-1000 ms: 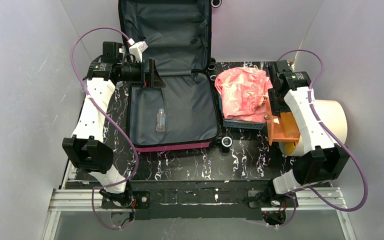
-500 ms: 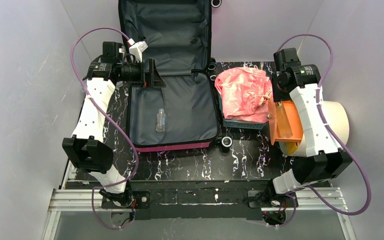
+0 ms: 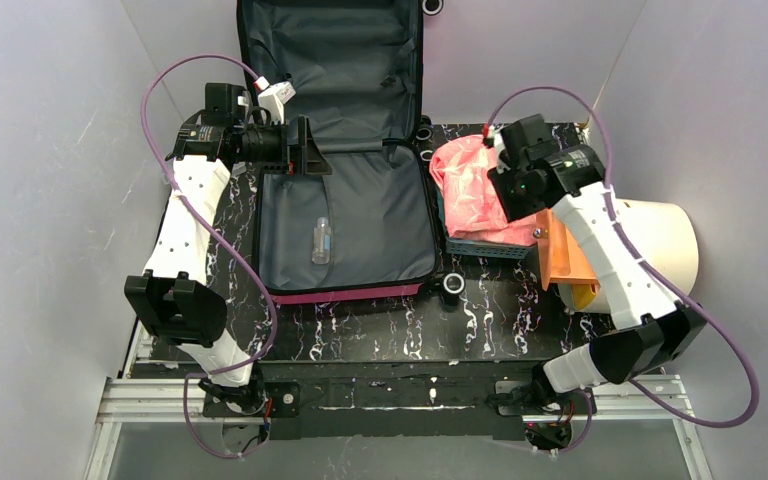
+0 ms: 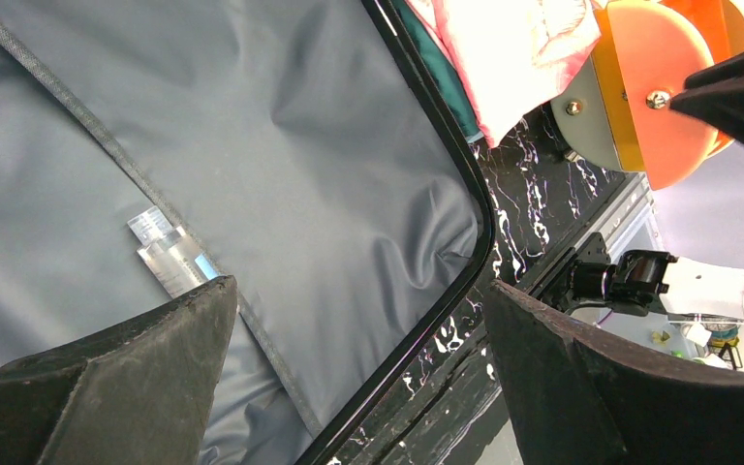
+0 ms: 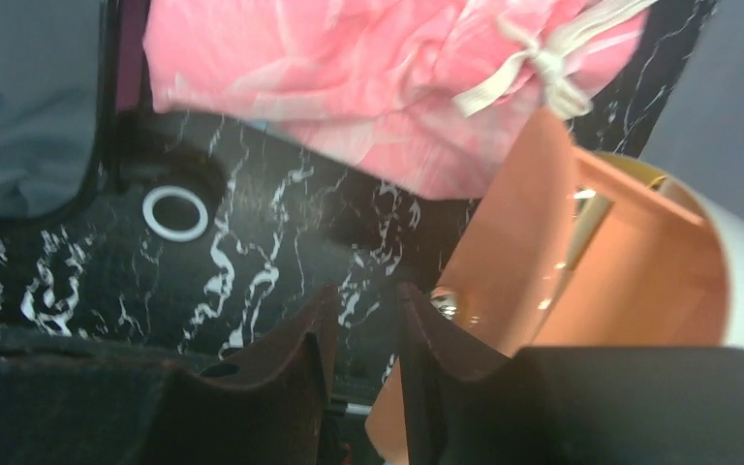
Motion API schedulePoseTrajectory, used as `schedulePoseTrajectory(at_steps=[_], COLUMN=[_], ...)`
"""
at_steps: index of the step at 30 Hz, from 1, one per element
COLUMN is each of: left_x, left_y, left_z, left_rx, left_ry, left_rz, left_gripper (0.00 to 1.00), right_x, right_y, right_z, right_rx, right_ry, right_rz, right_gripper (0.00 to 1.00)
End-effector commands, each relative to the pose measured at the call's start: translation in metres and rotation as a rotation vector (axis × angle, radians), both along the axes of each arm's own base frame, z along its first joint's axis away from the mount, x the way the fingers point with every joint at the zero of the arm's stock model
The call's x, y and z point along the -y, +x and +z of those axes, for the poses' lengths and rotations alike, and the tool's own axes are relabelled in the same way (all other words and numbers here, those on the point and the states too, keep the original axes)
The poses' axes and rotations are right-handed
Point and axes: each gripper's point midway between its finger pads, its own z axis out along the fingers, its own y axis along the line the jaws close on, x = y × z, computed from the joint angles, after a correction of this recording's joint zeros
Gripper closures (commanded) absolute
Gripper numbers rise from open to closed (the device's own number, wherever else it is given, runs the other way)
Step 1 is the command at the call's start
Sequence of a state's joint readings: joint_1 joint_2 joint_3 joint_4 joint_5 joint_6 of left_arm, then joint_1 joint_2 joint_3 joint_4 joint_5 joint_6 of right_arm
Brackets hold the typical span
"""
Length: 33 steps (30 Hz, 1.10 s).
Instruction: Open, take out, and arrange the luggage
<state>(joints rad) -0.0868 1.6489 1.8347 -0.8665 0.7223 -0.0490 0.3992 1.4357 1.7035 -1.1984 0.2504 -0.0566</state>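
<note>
Meanwhile, right gripper (image 5: 363,334), seemingly near-closed, hovers beside open luggage (image 3: 345,215).

Luggage (image 3: 345,215): matt grey fabric lining

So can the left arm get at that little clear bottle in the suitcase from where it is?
Probably yes. The clear bottle lies alone on the open luggage lining, and the left pincer hangs open above and back from it with nothing between.
</note>
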Motion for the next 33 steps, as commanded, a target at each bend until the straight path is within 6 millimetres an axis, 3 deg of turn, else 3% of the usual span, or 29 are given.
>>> schedulePoseTrajectory(at_steps=[1,5,11,16,20,29,33], left_x=[0.001,0.001,0.002,0.002,0.003,0.003,0.003], left_y=[0.001,0.0,0.0,0.0,0.0,0.001,0.001], left_z=[0.012,0.011,0.009,0.01,0.01,0.01,0.009], left_rx=[0.028,0.026,0.02,0.019,0.017,0.015,0.01], left_ry=[-0.019,-0.021,-0.022,-0.026,-0.029,-0.034,-0.039], left_rz=[-0.014,-0.017,-0.024,-0.026,-0.029,-0.037,-0.038], left_gripper=[0.02,0.02,0.02,0.02,0.02,0.02,0.02], right_x=[0.001,0.019,0.048,0.072,0.083,0.108,0.129], right_y=[-0.012,-0.013,-0.024,-0.018,-0.014,-0.03,-0.033], right_z=[-0.03,-0.037,-0.048,-0.025,-0.007,-0.012,-0.008], right_rx=[-0.098,-0.101,-0.118,-0.03,0.023,-0.044,-0.047], right_ry=[-0.145,-0.303,-0.485,-0.611,-0.683,-0.863,-0.932], right_rz=[0.038,0.02,0.01,-0.082,-0.119,-0.083,-0.134], right_gripper=[0.62,0.54,0.54,0.47,0.47,0.5,0.49])
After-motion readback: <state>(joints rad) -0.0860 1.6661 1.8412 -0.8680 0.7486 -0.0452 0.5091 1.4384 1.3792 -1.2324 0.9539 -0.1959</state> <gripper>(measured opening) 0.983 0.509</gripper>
